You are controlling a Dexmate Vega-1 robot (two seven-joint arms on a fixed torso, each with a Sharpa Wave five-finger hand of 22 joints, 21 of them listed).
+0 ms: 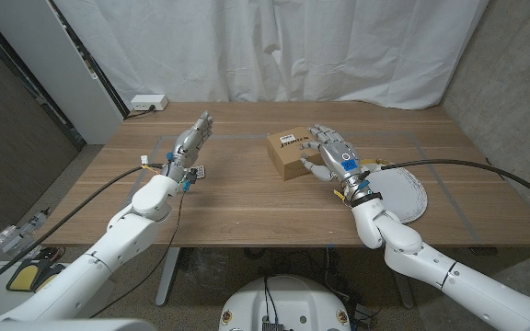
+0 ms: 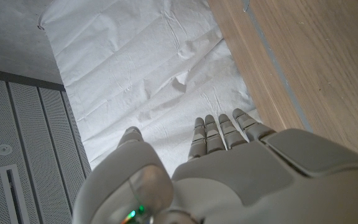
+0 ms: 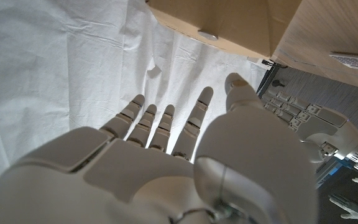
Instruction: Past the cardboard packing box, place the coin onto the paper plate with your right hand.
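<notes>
The right hand (image 1: 334, 154) was held with fingers spread and empty beside the cardboard box (image 1: 291, 154), near the paper plate (image 1: 409, 195), while the left hand (image 1: 191, 140) was raised, open and empty.

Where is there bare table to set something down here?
Bare wood runs between the left hand and the box, and along the near edge. It is crowded on the right, where the right hand stands between box and plate.
</notes>
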